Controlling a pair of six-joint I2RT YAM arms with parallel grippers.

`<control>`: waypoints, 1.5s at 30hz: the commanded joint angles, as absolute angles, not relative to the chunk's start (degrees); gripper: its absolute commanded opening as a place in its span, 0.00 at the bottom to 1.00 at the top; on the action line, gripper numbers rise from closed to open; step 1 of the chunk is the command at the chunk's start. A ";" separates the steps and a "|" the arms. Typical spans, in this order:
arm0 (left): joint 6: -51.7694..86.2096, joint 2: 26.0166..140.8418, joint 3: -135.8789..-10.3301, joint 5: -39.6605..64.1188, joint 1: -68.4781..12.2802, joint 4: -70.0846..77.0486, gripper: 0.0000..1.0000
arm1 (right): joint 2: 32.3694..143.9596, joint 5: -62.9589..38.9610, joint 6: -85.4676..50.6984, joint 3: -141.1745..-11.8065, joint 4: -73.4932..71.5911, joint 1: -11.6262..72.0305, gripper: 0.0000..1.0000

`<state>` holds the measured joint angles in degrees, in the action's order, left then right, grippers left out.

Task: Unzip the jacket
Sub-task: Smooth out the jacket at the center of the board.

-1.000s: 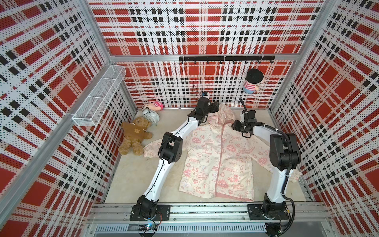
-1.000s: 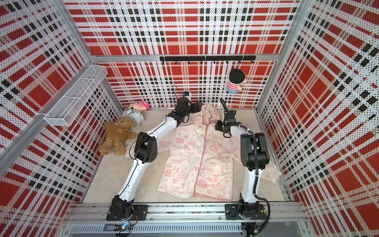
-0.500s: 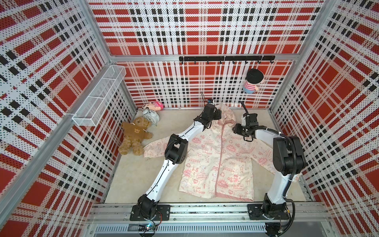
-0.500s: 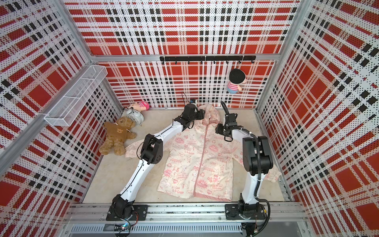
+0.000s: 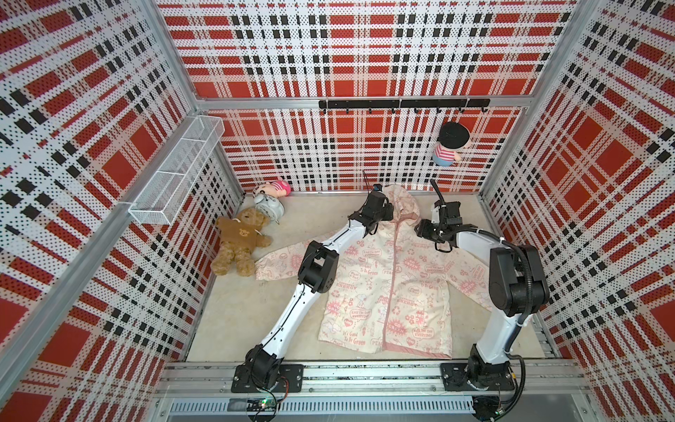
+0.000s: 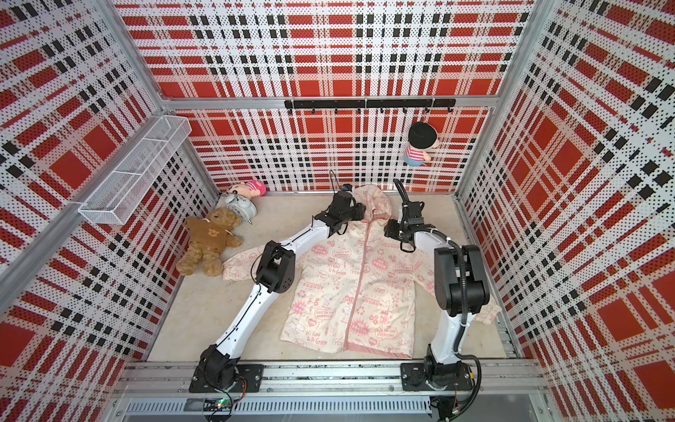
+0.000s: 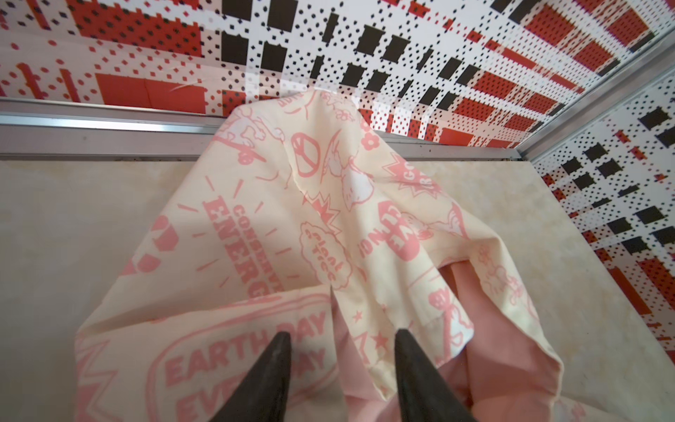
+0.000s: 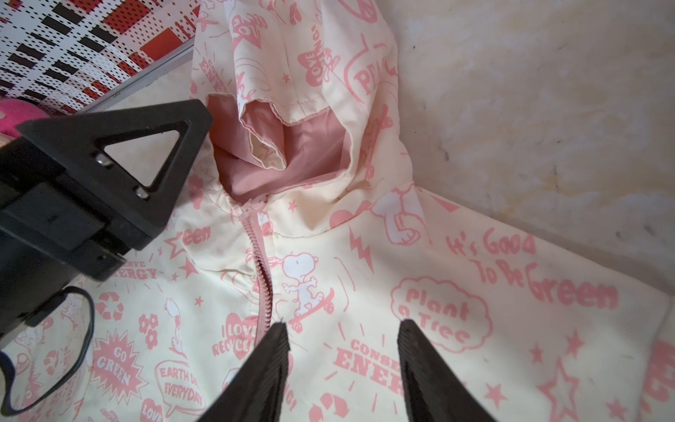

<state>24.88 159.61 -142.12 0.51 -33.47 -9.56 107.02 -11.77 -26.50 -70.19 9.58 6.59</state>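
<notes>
We have the left tool [image 7: 341, 339] with jaws apart. A fold of the hood [image 7: 292, 182] edge sits between its fingertips [image 7: 277, 365], not visibly pinched (pink lining shows just beside it). The right tool [image 8: 341, 329] is also apart, with nothing between the jaws, low over the chest panel. We can't tell if its tips touch cloth.

Outward: the jacket [image 5: 387, 292] lies flat and front up on the counter [image 5: 255, 310], with the hood toward the back wall, the pink hem toward the arm bases and the sleeves spread. The zipper [image 8: 261, 270] looks shut along its full length in both top views, so we judge the unzip itself not started.

Key relation: the zipper's long axis runs collar to hem, toward the bases. Its top end sits at the collar between the 2 tools, just ahead of the right tool and beside 1 of its tips. The left tool is on the collar at its own side and looks set to anchor. The right is better lined up for the pull tab, which is too small for us to make out. The pull must follow the axis toward the hem.
</notes>
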 commanded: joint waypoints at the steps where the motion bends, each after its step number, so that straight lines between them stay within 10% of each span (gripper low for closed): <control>1: 24.09 161.14 -143.70 -0.65 -33.53 -11.70 0.40 | 104.51 -11.52 -26.31 -69.16 9.31 6.79 0.52; 13: 24.47 155.28 -136.41 -2.85 -32.66 -7.52 0.00 | 103.46 -10.74 -26.49 -68.69 9.34 6.78 0.51; 28: 49.13 131.14 -83.01 3.24 -25.14 43.54 0.00 | 104.67 -10.36 -30.38 -70.33 7.44 6.48 0.45; 36: 34.75 130.41 -93.41 -5.27 -28.95 24.08 0.55 | 105.97 -12.60 -28.62 -72.07 6.40 6.34 0.59; 45: 36.15 137.00 -105.20 -1.46 -29.40 17.35 0.54 | 118.98 -23.41 -40.60 -80.58 -6.26 4.72 0.44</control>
